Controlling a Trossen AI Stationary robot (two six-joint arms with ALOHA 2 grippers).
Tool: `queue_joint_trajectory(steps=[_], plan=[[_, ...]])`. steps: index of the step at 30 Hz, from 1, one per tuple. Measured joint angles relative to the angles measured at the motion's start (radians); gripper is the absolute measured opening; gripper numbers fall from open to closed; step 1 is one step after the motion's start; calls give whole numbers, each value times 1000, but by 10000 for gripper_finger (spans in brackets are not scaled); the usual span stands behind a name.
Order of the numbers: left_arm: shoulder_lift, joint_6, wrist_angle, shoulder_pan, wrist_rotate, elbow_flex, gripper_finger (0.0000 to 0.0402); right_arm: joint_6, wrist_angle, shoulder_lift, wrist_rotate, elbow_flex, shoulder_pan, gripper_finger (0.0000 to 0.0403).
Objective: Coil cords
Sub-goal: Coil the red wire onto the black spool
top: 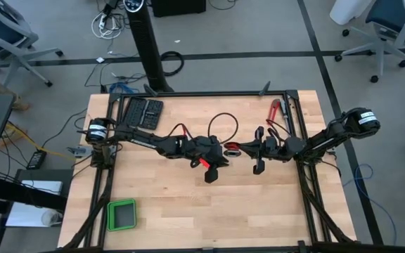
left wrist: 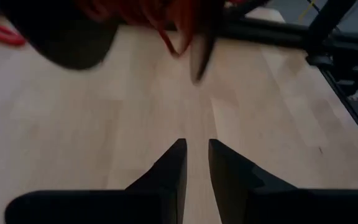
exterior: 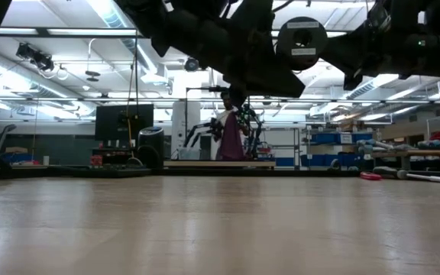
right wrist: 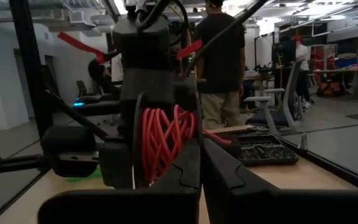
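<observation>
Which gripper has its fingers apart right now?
The left gripper: a narrow gap shows between its fingers, with bare table behind. The right gripper's fingers are pressed together.

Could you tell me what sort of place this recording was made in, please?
It looks like a robotics lab or workshop hall. The pale wooden worktable stands on a grey floor among blue-grey rolling office chairs; the low view shows long ceiling lights, blue storage bins on shelves and a person standing at another robot rig.

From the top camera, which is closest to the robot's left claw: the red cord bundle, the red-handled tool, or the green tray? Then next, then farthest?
Measured from the left gripper, at mid-table:
1. Red cord bundle, right beside it, between both grippers.
2. Red-handled tool, toward the table's back right.
3. Green tray, at the front left corner.
</observation>
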Motion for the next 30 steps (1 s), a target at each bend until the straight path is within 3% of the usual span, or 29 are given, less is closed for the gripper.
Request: queue_joint_trajectory(steps=[7,13,19,30], plan=[[-10,28,-54,-4,-8,-1,69,4,-2,-1,1,-18,5,1],[-56,77,-111,-6,-39,-1,59,99,-11,-4,-8,-95,-8,1],[-116,142,-208,-2,-115,-1,49,219,-166,-8,-181,-88,-69,1],[-143,252,-309,19,-227,-1,49,247,-172,-8,-204,-74,-88,1]])
